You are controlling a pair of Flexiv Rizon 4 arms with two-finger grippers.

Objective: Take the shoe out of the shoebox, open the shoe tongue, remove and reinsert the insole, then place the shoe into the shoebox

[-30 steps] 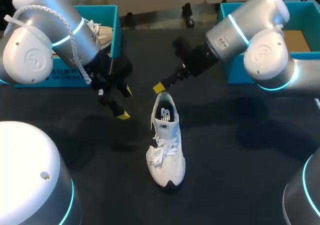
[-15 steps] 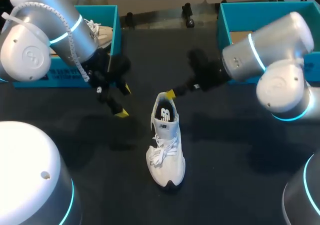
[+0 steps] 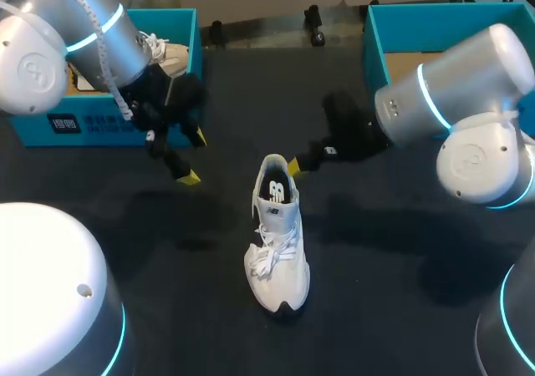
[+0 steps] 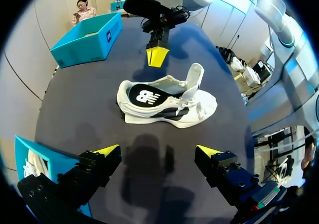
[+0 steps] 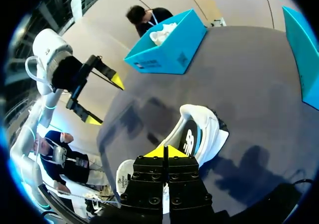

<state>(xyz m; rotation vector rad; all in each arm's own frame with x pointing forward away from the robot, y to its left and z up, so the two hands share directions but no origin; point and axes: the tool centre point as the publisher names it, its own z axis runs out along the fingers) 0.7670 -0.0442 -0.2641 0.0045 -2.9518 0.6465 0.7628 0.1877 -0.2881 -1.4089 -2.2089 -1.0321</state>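
Holding second shoe (image 3: 170,57): left shoebox (image 3: 92,126) (teal) | left gripper (image 3: 193,157) wide | right gripper (image 3: 292,165) closed

Head camera: high behind the robot, looking down on the table (image 3: 401,276); shoe (image 3: 276,242) mid-frame. Left wrist camera: faces the shoe side-on, set back. Right wrist camera: close over its heel. All three share the shoe.
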